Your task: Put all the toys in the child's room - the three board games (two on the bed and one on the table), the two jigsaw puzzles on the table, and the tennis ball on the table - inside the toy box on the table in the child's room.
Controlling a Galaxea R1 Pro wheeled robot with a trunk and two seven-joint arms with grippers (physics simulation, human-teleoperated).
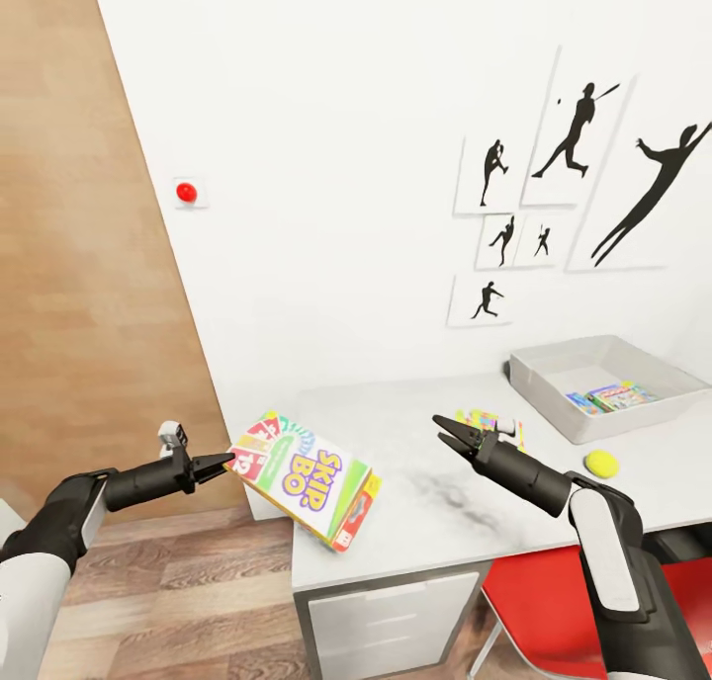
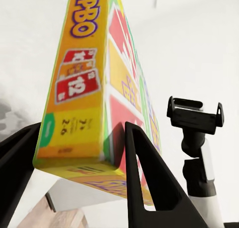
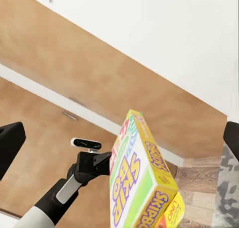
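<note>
A Skip-Bo board game (image 1: 302, 474) hangs tilted over the left corner of the table (image 1: 435, 522), with my left gripper (image 1: 224, 459) shut on its near corner. The left wrist view shows the box (image 2: 84, 88) clamped between the fingers (image 2: 147, 178). An orange-red box (image 1: 358, 510) lies pressed under it. My right gripper (image 1: 442, 431) is open above the table's middle, pointing at the box. Behind it lies a jigsaw puzzle (image 1: 477, 419), partly hidden. The tennis ball (image 1: 601, 463) rests near the toy box (image 1: 554, 403), which holds a blue board game (image 1: 613, 396).
A red chair (image 1: 549, 601) stands under the table's right part, beside a white drawer front (image 1: 391, 621). The white wall carries black sports pictures (image 1: 574, 136) and a red button (image 1: 186, 193). Wood floor (image 1: 178, 601) lies left of the table.
</note>
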